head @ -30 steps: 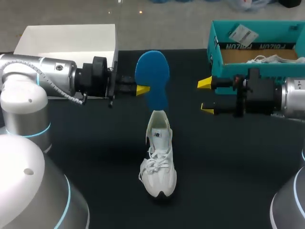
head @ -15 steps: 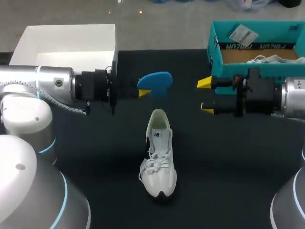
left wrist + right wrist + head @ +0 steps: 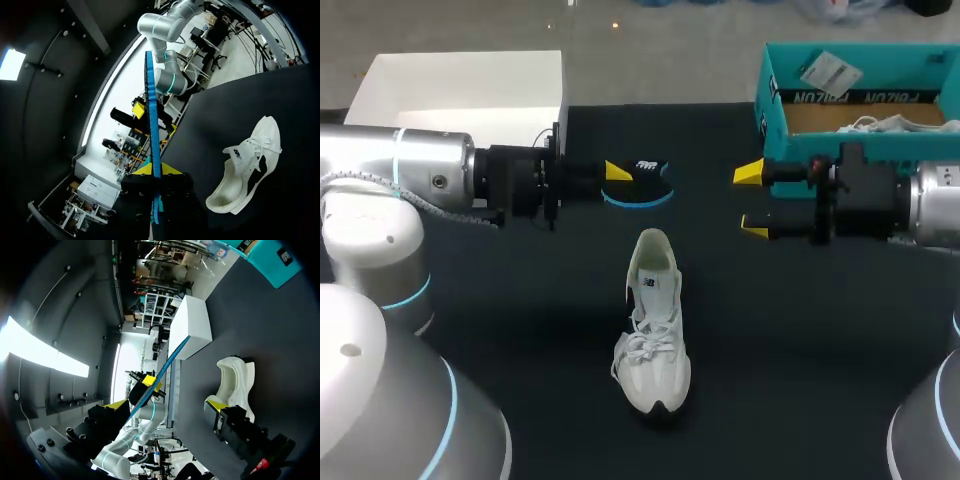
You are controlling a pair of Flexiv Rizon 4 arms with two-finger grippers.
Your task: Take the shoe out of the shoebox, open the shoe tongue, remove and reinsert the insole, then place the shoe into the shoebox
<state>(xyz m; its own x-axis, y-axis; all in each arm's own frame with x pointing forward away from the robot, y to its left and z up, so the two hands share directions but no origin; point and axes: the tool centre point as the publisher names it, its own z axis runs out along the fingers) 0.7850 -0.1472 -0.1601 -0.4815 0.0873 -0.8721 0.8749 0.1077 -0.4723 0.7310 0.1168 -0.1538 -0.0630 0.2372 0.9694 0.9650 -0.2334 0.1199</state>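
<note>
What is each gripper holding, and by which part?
Left gripper pinches the insole by its edge; right gripper holds nothing, jaws open.

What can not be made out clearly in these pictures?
Teal cardboard shoebox, head view: cut off by the picture's edge, contents partly seen.
Blue foam insole, left wrist view: edge-on, so both faces are hidden.
Left gripper, head view: the lower finger is hidden under the insole.
White lace-up shoe, right wrist view: toe hidden behind the right gripper.

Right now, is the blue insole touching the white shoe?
Apart. The head view shows bare table between the insole in the left claw and the shoe.
</note>
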